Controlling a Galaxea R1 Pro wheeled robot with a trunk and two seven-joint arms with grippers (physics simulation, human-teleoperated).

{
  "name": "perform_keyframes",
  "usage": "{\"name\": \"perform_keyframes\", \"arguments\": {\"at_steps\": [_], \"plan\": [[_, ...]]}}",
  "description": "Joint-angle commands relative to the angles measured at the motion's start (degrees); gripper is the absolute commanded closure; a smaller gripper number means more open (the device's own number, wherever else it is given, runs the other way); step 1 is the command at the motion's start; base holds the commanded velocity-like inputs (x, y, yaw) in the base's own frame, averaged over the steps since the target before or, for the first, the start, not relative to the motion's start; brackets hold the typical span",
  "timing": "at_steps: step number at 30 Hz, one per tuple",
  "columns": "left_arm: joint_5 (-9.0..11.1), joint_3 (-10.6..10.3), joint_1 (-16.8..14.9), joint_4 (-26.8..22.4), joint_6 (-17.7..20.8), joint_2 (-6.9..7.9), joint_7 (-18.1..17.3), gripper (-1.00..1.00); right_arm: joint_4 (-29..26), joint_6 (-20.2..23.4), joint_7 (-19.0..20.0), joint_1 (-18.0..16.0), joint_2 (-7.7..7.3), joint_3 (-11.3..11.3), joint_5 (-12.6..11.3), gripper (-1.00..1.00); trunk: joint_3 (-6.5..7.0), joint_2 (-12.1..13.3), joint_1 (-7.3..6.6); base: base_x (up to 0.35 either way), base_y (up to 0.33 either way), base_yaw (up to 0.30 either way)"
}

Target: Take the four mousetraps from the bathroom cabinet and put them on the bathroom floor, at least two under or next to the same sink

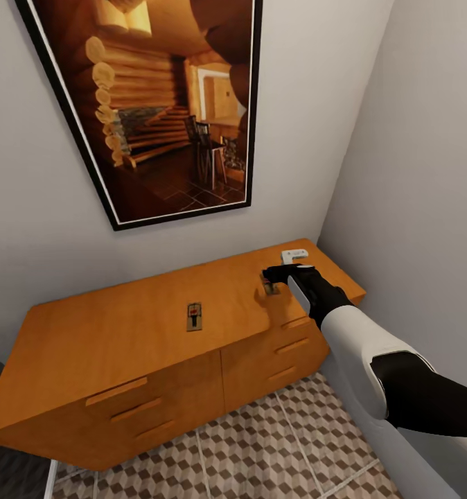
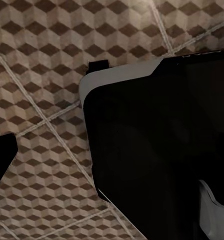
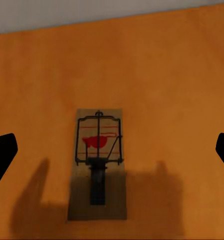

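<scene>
Right wrist view: open pincer (image 3: 112, 150) above unlabelled mousetrap (image 3: 98, 162) on cabinet (image 3: 181, 90).

The head camera looks down from high up at the cabinet (image 1: 122, 333) against the wall. The right wrist camera looks straight down, close above a mousetrap (image 3: 98, 165) on the same cabinet top. The left wrist camera faces the bathroom floor (image 2: 37, 65).
</scene>
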Motion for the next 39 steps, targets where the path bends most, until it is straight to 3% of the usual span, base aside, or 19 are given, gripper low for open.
{"name": "perform_keyframes", "arguments": {"at_steps": [1,10,39], "plan": [[0.6,-0.5,-0.1,0.3,-0.5,-0.05,0.0,-1.0,-0.1,0.3,-0.2,0.0,-0.04,0.4,-0.2,-1.0,-0.1,-0.1,0.06,0.26,0.0,0.0],[0.6,-0.5,0.0,0.3,-0.5,-0.05,0.0,-1.0,0.0,0.3,-0.2,0.0,-0.04,0.4,-0.2,-1.0,-0.1,-0.1,0.06,0.163,0.0,0.0],[0.6,-0.5,0.2,0.3,-0.5,-0.05,-0.1,-1.0,2.7,-0.5,-0.4,0.0,0.0,0.5,0.1,-1.0,-0.1,-0.1,0.06,0.006,0.0,0.0]]}}
